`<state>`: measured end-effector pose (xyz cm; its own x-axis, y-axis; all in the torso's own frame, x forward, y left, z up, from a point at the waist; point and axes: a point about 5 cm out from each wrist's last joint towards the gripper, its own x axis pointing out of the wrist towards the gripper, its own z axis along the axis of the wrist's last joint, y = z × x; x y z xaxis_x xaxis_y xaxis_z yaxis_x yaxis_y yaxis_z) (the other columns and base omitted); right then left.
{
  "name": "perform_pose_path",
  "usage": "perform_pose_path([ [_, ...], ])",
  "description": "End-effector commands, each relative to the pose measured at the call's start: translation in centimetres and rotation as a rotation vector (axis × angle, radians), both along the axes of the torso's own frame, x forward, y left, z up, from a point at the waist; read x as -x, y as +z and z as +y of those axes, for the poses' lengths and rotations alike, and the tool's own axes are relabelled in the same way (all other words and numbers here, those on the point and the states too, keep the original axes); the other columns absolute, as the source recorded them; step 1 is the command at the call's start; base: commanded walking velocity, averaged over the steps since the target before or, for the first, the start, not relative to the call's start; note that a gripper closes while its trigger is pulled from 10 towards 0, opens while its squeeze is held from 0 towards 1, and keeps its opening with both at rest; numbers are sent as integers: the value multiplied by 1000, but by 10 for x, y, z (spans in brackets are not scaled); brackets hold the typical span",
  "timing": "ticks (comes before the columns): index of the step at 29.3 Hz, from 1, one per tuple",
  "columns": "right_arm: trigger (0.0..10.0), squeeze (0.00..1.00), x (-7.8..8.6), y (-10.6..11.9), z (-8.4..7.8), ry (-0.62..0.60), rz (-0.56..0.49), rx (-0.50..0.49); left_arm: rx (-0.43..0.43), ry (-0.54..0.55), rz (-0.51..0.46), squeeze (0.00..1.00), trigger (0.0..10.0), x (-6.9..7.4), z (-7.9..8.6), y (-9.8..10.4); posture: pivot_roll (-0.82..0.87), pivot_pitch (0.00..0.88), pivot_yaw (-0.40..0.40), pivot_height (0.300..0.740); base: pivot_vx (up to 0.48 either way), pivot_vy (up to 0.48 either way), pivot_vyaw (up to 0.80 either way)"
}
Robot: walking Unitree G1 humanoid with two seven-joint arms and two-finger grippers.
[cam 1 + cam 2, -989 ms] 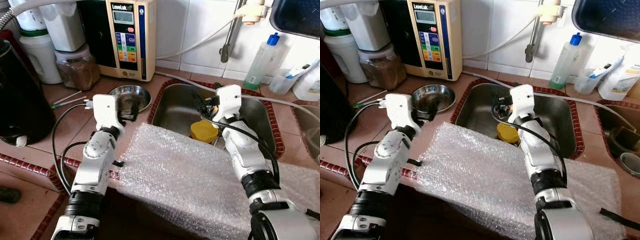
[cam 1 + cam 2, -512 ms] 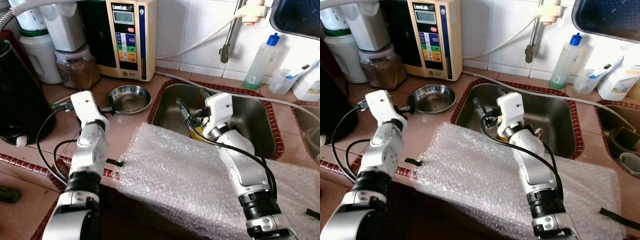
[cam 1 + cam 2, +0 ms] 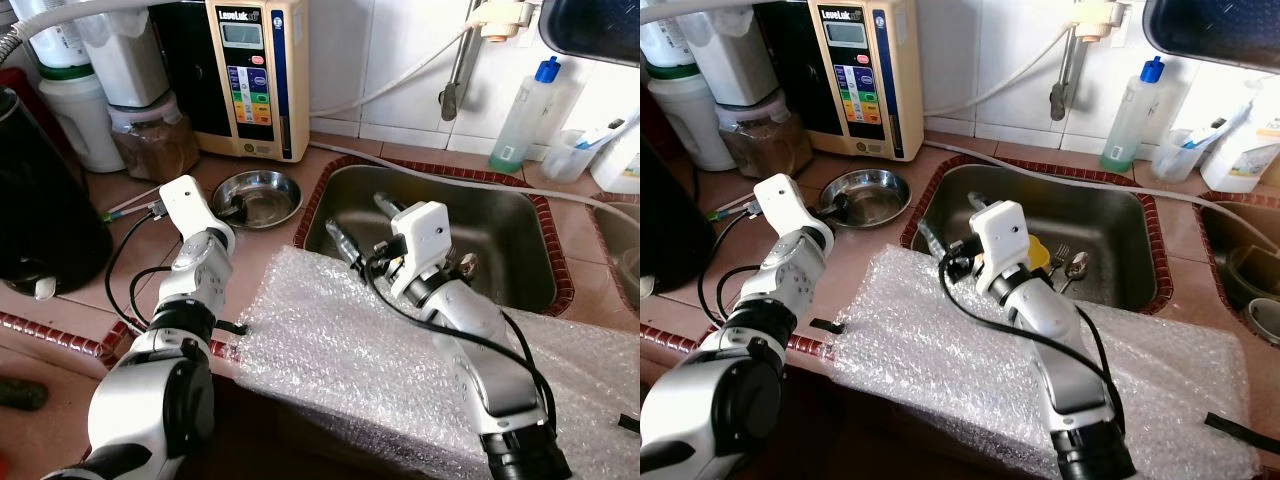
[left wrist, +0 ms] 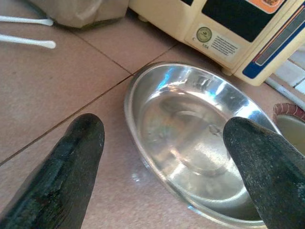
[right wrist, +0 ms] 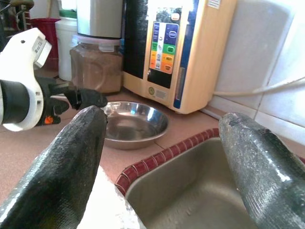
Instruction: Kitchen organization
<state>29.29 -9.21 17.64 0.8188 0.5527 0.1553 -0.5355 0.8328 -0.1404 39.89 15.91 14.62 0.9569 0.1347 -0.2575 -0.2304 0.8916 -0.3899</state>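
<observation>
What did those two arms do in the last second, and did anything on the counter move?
The right end effector swung from over the sink toward the robot's left, open and empty above the sink's corner and the bubble wrap. The left end effector drew back a little, then returned to the steel bowl's rim, open, nothing gripped. Bowl, bubble wrap and the yellow lid stayed put.

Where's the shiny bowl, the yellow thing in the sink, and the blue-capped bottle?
Shiny bowl [image 4: 190,143], left wrist view, inside bottom.
Yellow thing [image 3: 1036,249], right eye view, visible top edge.
Blue-capped bottle [image 3: 522,120], left eye view, clear body.
</observation>
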Motion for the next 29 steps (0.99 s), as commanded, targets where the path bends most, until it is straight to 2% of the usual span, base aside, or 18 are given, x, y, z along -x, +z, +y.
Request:
perform_pose_path([
  [1,10000,0,2,4,2,0,-9,4,12,14,24,0,10000,-1,3,1,-80,0,99,740,0,0,0],
  [4,10000,0,6,4,1,1,6,12,57,7,34,0,10000,-3,0,1,-88,0,105,740,0,0,0],
  [13,10000,0,4,6,-2,-17,23,17,33,-3,119,0,10000,0,0,-7,-84,0,106,740,0,0,0],
  [14,10000,0,4,6,-2,-18,25,19,37,-5,135,0,4196,1,0,-10,-84,0,105,740,0,0,0],
  [15,10000,0,4,6,-2,-18,29,20,42,-9,163,0,0,3,0,-16,-85,0,105,740,0,0,0],
  [29,10000,0,0,7,-4,-29,38,26,41,11,247,0,0,10,7,-30,-82,0,106,740,0,0,0],
])
